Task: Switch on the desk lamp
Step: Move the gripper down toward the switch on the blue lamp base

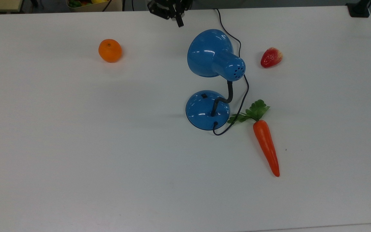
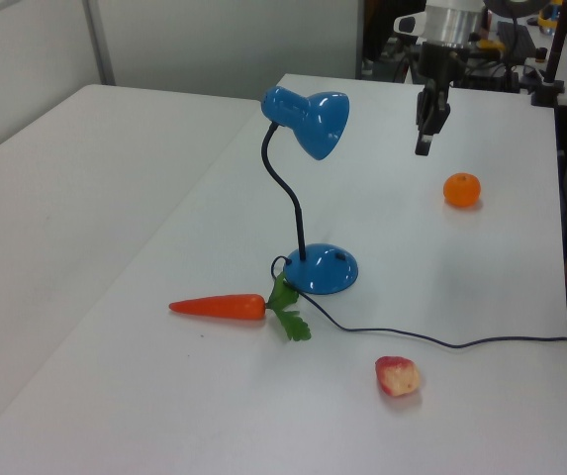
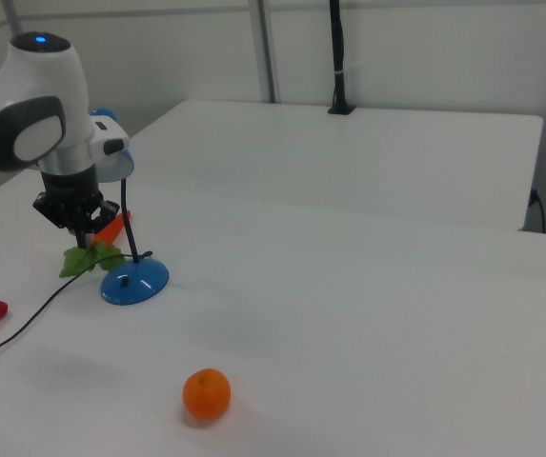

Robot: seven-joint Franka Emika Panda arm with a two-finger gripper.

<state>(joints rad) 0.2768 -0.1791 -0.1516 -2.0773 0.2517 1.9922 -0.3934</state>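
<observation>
while claw (image 2: 424, 148) hovers, carrot (image 1: 266, 146) – strawberry (image 1: 271, 57) flank desk lamp (image 1: 208, 109).

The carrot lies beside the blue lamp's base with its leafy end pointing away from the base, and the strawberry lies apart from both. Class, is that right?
One detail is wrong. In the top view the carrot has its green leafy end towards the desk lamp, nearly at the base's edge; its tip points away. The strawberry does lie apart from both.

Carrot (image 1: 266, 146) just beside lamp base (image 1: 207, 110)
</observation>
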